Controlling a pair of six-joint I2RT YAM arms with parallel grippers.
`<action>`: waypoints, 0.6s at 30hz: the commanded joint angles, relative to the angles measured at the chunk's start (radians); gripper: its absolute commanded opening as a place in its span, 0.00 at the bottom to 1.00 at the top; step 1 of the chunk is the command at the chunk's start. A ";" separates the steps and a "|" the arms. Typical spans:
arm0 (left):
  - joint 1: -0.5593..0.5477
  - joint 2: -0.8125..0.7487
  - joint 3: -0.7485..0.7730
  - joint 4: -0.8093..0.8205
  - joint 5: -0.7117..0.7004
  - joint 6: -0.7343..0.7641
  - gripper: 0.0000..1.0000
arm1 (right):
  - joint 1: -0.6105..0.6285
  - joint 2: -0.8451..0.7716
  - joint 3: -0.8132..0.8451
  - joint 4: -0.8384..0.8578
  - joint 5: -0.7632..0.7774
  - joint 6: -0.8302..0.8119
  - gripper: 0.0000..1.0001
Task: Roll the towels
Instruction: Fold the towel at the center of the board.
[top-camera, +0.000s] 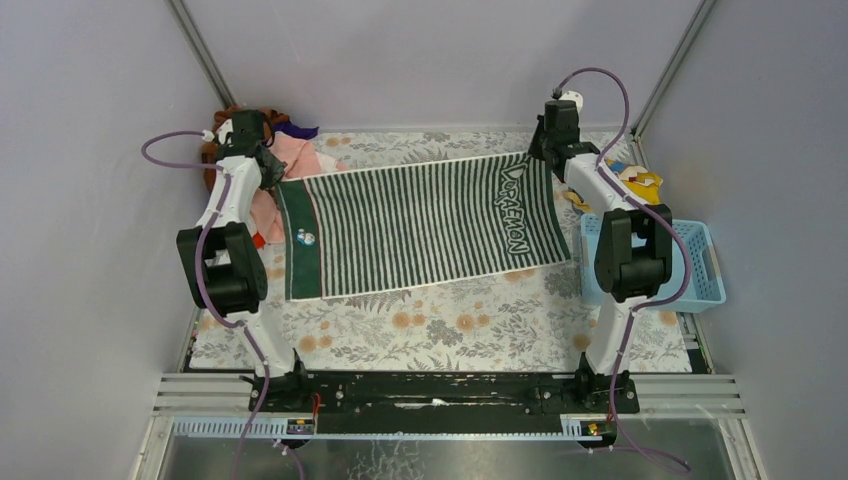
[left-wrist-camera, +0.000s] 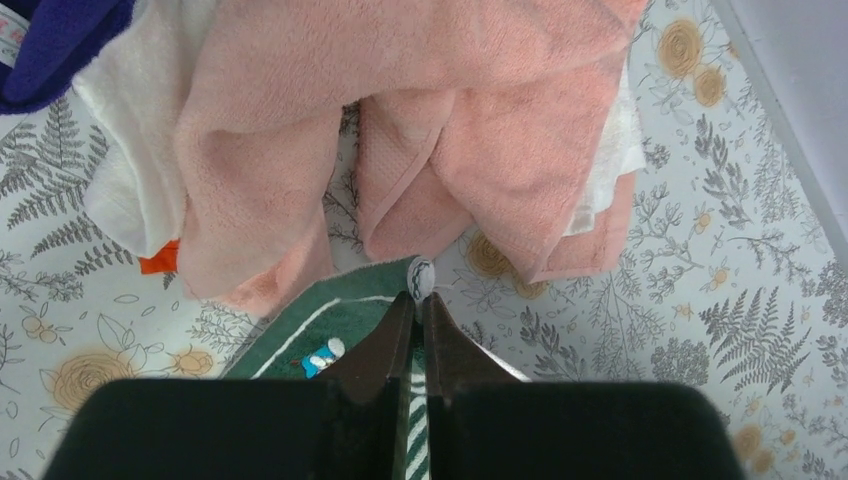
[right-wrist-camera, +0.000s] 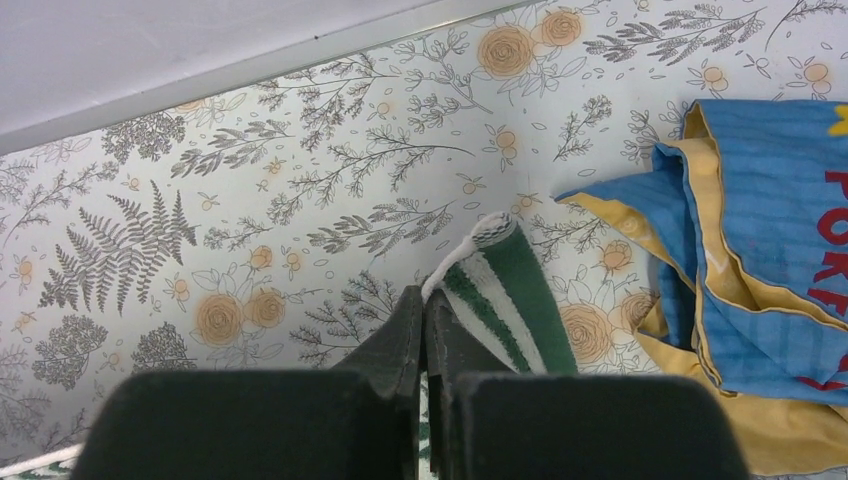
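The left gripper has its two fingers pressed together almost fully. Only the thickness of cloth is between them, and they pinch the far left corner of the striped towel. In the left wrist view a small tip of this green corner comes out above the fingers. The right gripper is closed in the same way on the far right corner of the towel, which folds over beside the fingers.

The striped towel is spread out, with its far edge held up above the flowered cloth. Its long axis goes from left to right across the cloth, with the right end turned a little toward the far edge. The thin green and white stripes run the short way. The left end has a plain green band with a small blue figure. The right end has the word DORAEMON over the stripes.

At the far left corner of the flowered cloth there is a heap: a pink towel, a white towel and a dark blue piece. At the far right corner lies a crumpled blue and yellow towel.

A light blue basket stands on the right edge of the flowered cloth. The right arm covers a part of it, so what is inside cannot be told.
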 joint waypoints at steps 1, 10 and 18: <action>0.020 -0.048 -0.066 0.047 -0.001 -0.012 0.00 | -0.017 -0.047 -0.032 0.021 0.038 -0.022 0.00; 0.019 -0.247 -0.332 0.058 -0.011 -0.047 0.00 | -0.019 -0.222 -0.269 0.030 0.102 -0.035 0.00; 0.021 -0.380 -0.508 0.031 -0.019 -0.088 0.00 | -0.021 -0.354 -0.428 -0.003 0.097 0.010 0.00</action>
